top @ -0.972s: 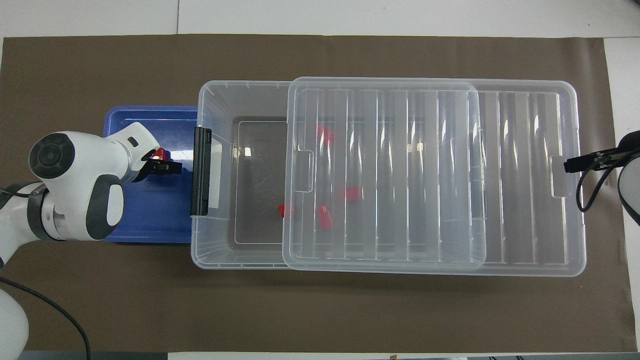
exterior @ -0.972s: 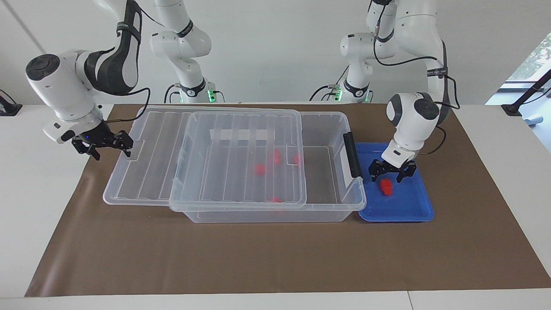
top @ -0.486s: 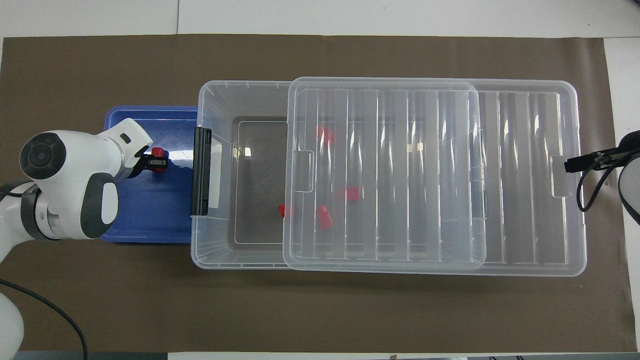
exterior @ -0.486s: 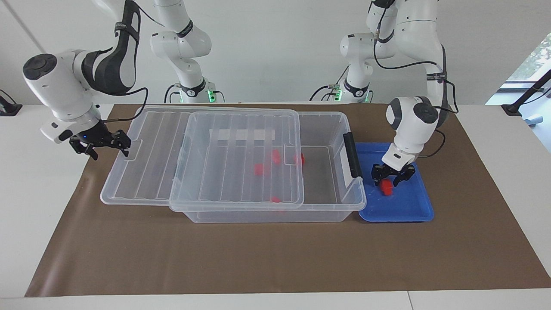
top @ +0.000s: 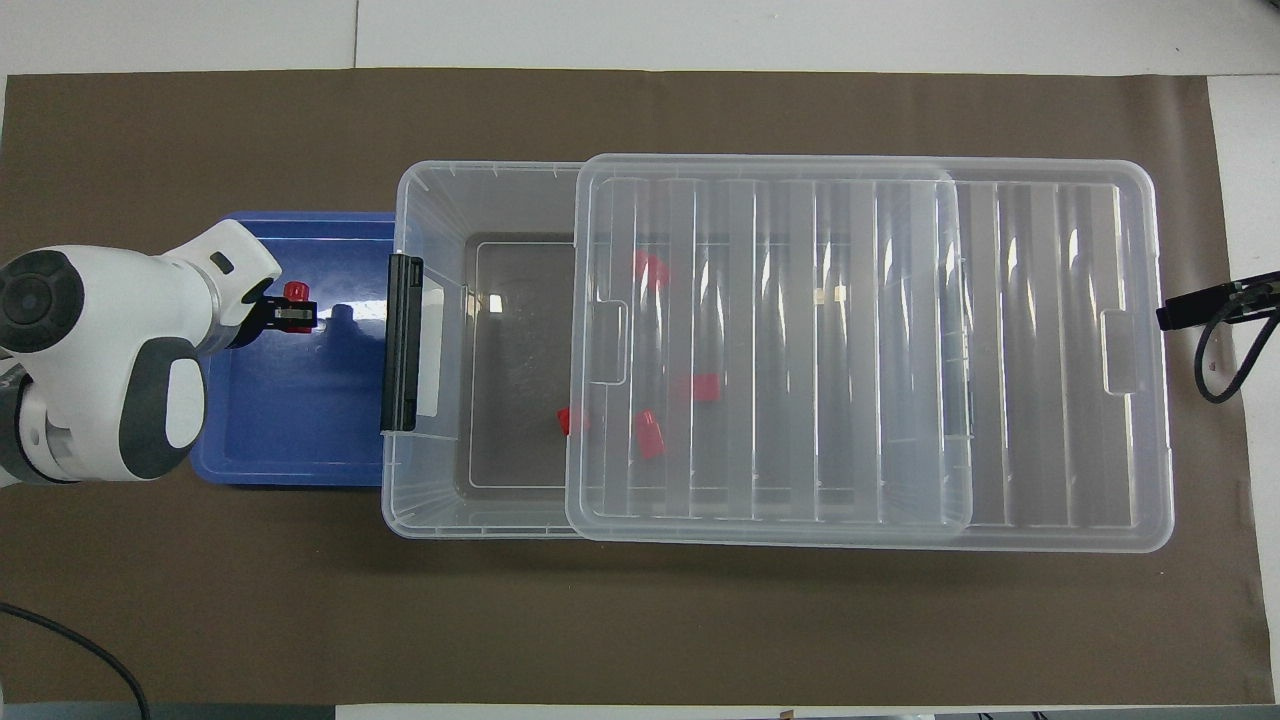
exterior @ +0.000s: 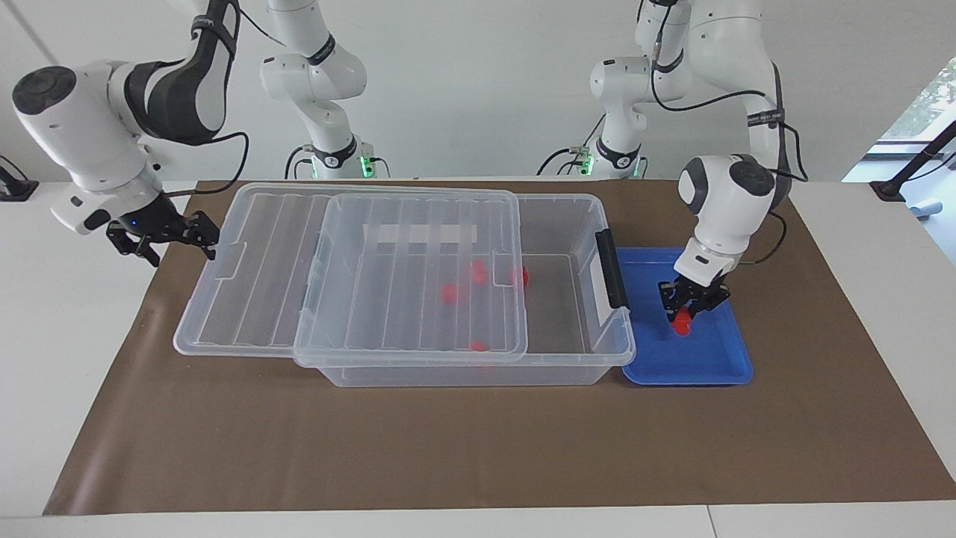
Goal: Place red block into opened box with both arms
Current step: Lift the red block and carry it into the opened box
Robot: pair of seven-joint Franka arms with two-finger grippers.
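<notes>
A small red block (exterior: 680, 326) (top: 296, 291) hangs above the blue tray (exterior: 709, 366) (top: 290, 430), and my left gripper (exterior: 684, 317) (top: 300, 312) is shut on it. The clear box (exterior: 590, 359) (top: 430, 510) lies beside the tray. Its ribbed lid (exterior: 246, 299) (top: 1050, 350) is slid toward the right arm's end, so the box stands open at the tray's end. My right gripper (exterior: 160, 237) (top: 1190, 308) hangs open in the air just off the lid's overhanging end.
Several red blocks (exterior: 449, 293) (top: 648, 435) lie on the box floor, mostly under the lid. A black clip handle (exterior: 612, 269) (top: 402, 340) stands on the box wall facing the tray. Brown paper (exterior: 448, 448) covers the table.
My left gripper shut on the red block and rose with it. My right gripper rose and drew back from the lid's end.
</notes>
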